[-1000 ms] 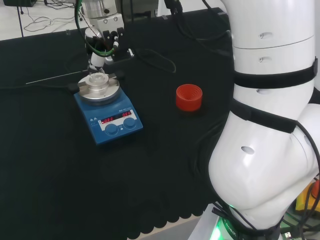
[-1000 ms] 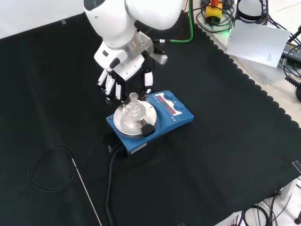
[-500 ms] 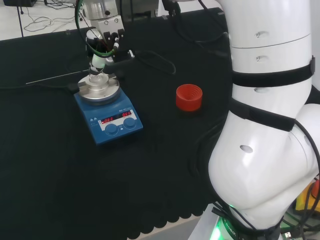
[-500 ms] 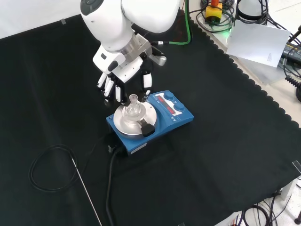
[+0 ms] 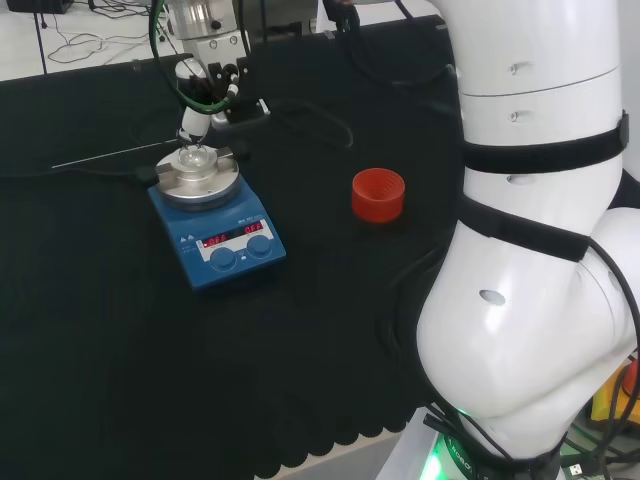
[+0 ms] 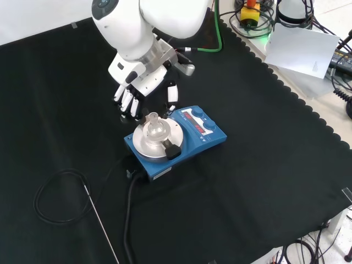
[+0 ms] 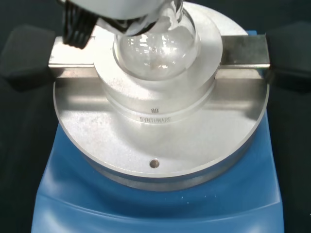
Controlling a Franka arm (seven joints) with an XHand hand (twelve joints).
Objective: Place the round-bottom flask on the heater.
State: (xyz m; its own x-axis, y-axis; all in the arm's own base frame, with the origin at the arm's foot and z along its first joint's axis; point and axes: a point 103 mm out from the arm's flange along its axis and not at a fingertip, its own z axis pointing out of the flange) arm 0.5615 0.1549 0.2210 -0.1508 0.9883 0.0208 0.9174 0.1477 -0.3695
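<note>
a: what do you have around the heater (image 6: 175, 140), operator?

b: you have a red ribbed ring (image 5: 378, 194) on the black cloth (image 6: 264, 165), well apart from the heater, to its right in the head view. a black cable (image 6: 55, 197) lies in a loop on the cloth, lower left of the heater in the front view, and a thin metal rod (image 6: 102, 224) lies beside it. nothing stands between the heater and the front camera.

a: and where is the round-bottom flask (image 6: 154, 128)?

b: it sits in the round metal block (image 7: 160, 126) on top of the heater. in the wrist view you see its glass bulb resting in the hollow of the block. two black clamps hold a metal bar at the block's sides.

a: which way does it point?

b: its long axis is upright. the neck points up and the bulb is down in the block.

a: and the hand (image 6: 144, 91)?

b: in the front view you see it just behind the flask, its fingertips right at the neck. its fingers (image 6: 125, 100) are bent, and the hand is about half open. the arm's white link stands above it.
</note>
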